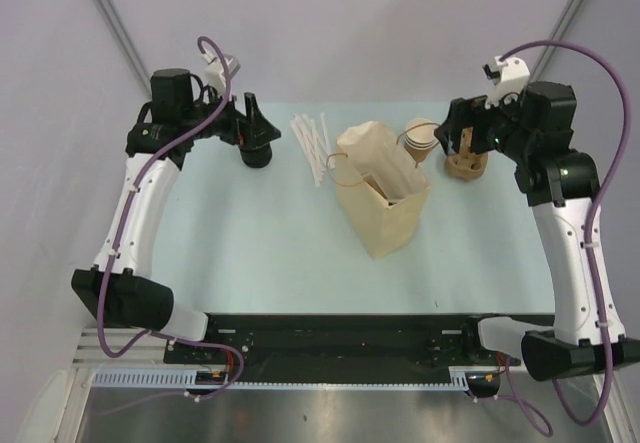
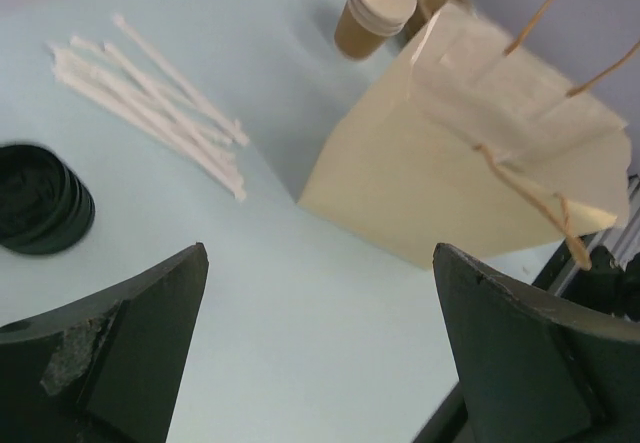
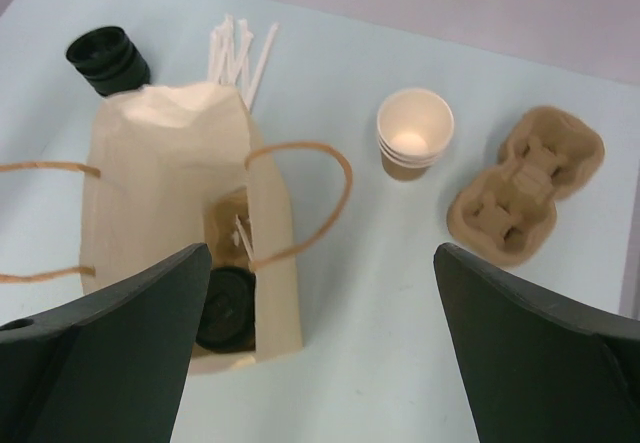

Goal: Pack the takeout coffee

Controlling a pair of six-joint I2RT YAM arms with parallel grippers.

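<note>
Right gripper (image 3: 320, 253), jaws apart and empty; beneath it the open paper bag (image 3: 160, 153) holds the takeout coffee (image 3: 226, 308) upright. Left gripper (image 2: 320, 253) gapes too.

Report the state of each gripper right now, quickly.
Left gripper: open, holding nothing.
Right gripper: open, holding nothing.
</note>
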